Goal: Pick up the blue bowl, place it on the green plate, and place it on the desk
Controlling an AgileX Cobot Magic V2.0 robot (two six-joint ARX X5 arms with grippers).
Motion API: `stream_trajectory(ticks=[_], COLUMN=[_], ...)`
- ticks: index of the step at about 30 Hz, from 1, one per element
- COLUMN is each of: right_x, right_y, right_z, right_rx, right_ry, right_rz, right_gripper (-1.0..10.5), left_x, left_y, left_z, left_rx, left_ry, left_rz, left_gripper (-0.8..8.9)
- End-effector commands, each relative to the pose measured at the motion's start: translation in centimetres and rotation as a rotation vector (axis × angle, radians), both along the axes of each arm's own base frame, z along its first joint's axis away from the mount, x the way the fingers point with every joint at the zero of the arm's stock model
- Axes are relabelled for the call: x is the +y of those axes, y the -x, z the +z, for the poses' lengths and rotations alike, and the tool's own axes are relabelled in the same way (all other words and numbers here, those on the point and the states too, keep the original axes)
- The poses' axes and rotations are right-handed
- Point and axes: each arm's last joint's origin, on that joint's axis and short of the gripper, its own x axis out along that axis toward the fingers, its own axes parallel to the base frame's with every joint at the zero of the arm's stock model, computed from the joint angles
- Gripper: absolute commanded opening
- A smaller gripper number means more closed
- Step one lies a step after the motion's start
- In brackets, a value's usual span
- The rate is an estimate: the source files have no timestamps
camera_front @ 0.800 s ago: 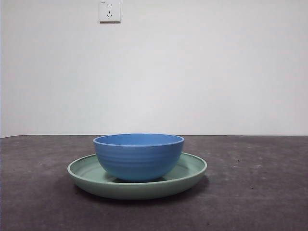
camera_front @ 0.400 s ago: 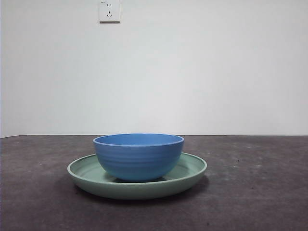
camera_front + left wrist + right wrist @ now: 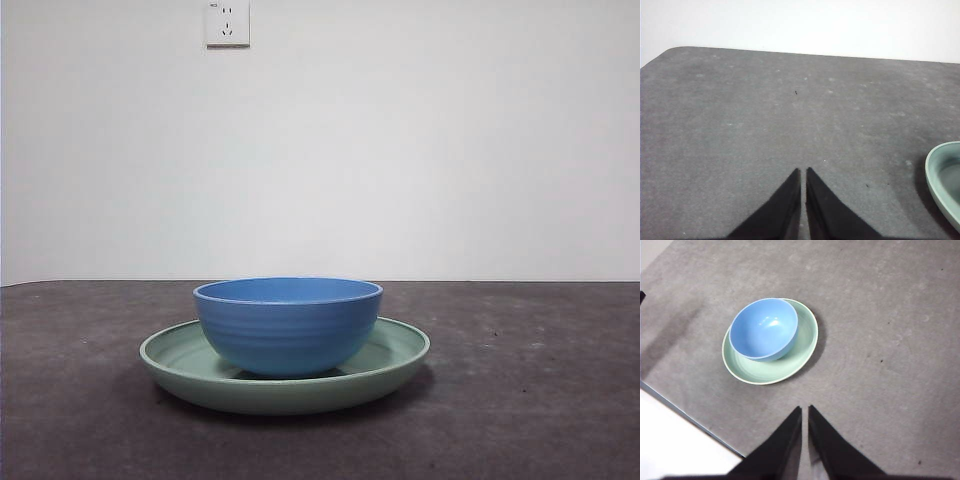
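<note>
Front view: blue bowl sits in the green plate on the desk, both arms clear.

Widest of all is the dark grey-brown, matte, mottled desk (image 3: 540, 400), running back to a plain white wall with a white wall socket (image 3: 228, 22) high up. On it rests the wide, shallow, pale mint-green glossy plate (image 3: 400, 352), and inside that, upright and set off-centre, stands the round, medium-blue glossy bowl (image 3: 288, 325) with faint ribbed rings. Over to the wrists: the right gripper (image 3: 804, 409) hangs above bare desk short of the plate, black jaws drawn nearly together with only a sliver between, gripping nothing. The left gripper (image 3: 803, 171) sits off to the side of the plate, jaws likewise pinched almost closed and empty, just the plate's rim showing at the picture's edge.
</note>
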Motion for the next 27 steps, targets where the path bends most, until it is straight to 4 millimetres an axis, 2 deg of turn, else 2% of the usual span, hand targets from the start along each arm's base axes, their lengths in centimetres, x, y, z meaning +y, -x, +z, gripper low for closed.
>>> stream_trajectory(ticks=[1, 5, 8, 13, 18, 23, 27], right_x=[-0.3, -1.1, -1.5, -2.0, -2.5, -3.0, -3.3], right_y=[0.6, 0.9, 0.5, -0.8, -2.0, -2.7, -3.0], right_z=[0.5, 0.1, -1.7, -8.0, -14.3, -18.7, -21.0], right_rx=[-0.073, -0.161, -0.31, -0.535, -0.646, -0.608, -0.567], right_ry=[0.034, 0.028, 0.013, 0.012, 0.017, 0.05, 0.088], right_rz=[0.002, -0.074, -0.158, -0.234, -0.3, -0.394, -0.466], right_gripper=[0.2, 0.2, 0.2, 0.2, 0.2, 0.2, 0.2], left_x=[0.0, 0.0, 0.0, 0.0, 0.0, 0.0, 0.0], left_y=[-0.1, -0.1, -0.1, -0.1, -0.1, -0.1, -0.1], left_z=[-0.6, -0.6, -0.6, -0.6, -0.6, -0.6, -0.6], left_rx=[0.004, 0.004, 0.004, 0.004, 0.004, 0.004, 0.004], left_ry=[-0.012, -0.012, -0.012, -0.012, -0.012, -0.012, -0.012], left_rz=[0.001, 0.001, 0.001, 0.001, 0.0, 0.001, 0.001], left_gripper=[0.19, 0.19, 0.19, 0.19, 0.19, 0.19, 0.19])
